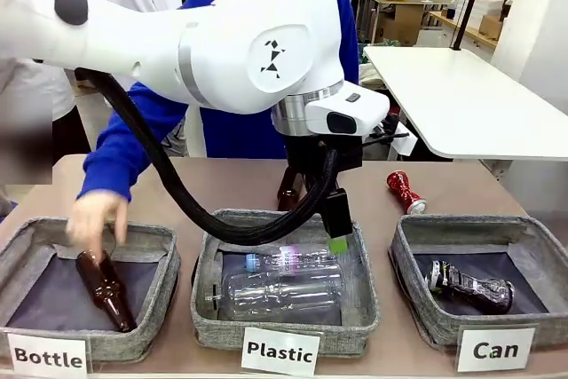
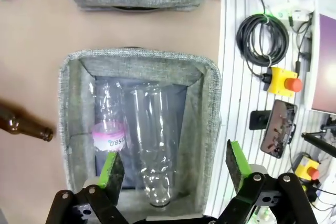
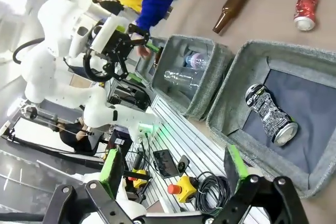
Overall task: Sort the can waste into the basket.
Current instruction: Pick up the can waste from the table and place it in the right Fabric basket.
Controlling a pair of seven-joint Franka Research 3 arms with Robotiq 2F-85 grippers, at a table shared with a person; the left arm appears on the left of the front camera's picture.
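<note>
Can basket (image 1: pixel 410 264), grey woven fabric: black white-printed metal can (image 1: pixel 470 288) inside.
Shiny red can (image 1: pixel 406 191): on table (image 1: pixel 497 188), just beyond basket.
Left wrist view: left gripper (image 2: pixel 176 163) wide, empty.
Right wrist view: right gripper (image 3: pixel 173 166) wide, empty.

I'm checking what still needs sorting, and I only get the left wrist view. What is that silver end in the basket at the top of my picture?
Observer: It belongs to a black can, lying on its side in the Can basket, the one labelled "Can".
Operator: Is the right gripper free to work there?
Observer: The right gripper is open and empty, on the robot's side of that basket.
Operator: Any hand nearby?
Observer: No; the person's hand is over a brown bottle in the Bottle basket, at the other end of the row.
</note>
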